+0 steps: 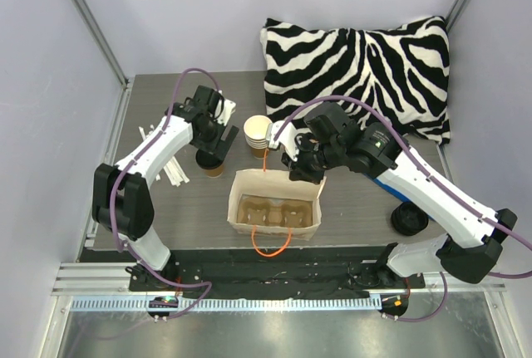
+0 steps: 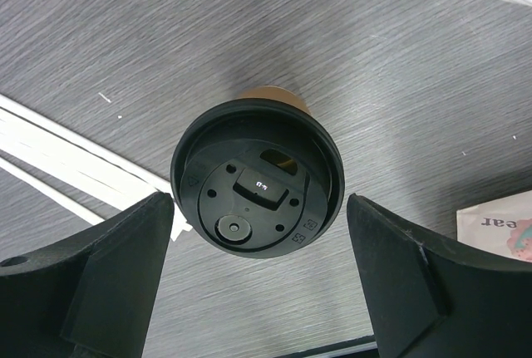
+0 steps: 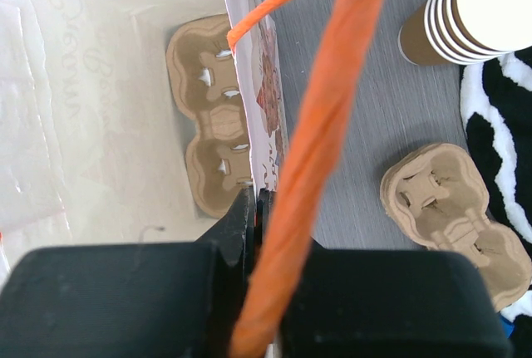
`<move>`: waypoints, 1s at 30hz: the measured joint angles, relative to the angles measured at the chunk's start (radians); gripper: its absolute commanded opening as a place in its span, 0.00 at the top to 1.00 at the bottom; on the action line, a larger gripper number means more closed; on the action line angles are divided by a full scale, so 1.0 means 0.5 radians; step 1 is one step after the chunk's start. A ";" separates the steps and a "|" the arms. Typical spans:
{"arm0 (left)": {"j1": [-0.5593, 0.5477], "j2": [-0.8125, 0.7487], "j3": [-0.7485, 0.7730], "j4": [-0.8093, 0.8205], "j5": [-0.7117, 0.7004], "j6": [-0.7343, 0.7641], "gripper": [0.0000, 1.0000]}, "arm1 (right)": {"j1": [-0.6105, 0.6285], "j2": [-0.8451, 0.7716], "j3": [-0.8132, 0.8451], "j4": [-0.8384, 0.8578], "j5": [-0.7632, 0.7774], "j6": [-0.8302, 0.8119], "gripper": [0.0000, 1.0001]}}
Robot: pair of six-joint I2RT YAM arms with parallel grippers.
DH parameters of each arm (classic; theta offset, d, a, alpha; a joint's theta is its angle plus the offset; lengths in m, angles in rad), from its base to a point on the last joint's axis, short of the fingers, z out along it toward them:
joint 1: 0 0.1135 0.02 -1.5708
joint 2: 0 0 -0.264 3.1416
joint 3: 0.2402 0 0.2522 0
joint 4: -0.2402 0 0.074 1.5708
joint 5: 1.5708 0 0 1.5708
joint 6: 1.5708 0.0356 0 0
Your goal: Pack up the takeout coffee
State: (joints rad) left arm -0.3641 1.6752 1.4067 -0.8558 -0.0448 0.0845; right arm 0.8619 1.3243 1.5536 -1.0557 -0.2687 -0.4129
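Observation:
The takeout coffee (image 2: 258,175), a brown paper cup with a round black lid, stands upright on the grey table (image 1: 191,208) at the left (image 1: 210,164). My left gripper (image 2: 259,208) is open and straddles it, one finger (image 2: 116,275) close on each side of the lid with slim gaps. My right gripper (image 3: 259,208) is shut on the back wall of the white paper bag (image 1: 274,223), beside its orange handle (image 3: 320,125). The bag (image 3: 100,84) stands open with a brown cup carrier (image 3: 212,117) on its floor.
A stack of cream cups (image 1: 258,135) stands right of the coffee. White sticks (image 1: 170,163) lie to its left. A second carrier (image 3: 453,208) lies beside the bag. A zebra pillow (image 1: 366,67) fills the back right; black lids (image 1: 409,218) sit at the right.

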 measured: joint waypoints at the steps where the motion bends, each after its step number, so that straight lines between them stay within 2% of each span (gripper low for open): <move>1: 0.000 0.000 -0.003 0.002 0.000 0.000 0.11 | 0.000 0.001 0.000 0.001 0.000 0.000 0.99; 30: 0.019 0.023 -0.074 0.063 0.062 -0.004 0.15 | 0.000 0.014 0.000 0.001 -0.008 -0.007 0.99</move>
State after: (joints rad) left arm -0.3546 1.6867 1.3697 -0.8246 -0.0139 0.0826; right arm 0.8619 1.3312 1.5536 -1.0554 -0.2726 -0.4164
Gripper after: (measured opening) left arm 0.852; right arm 0.046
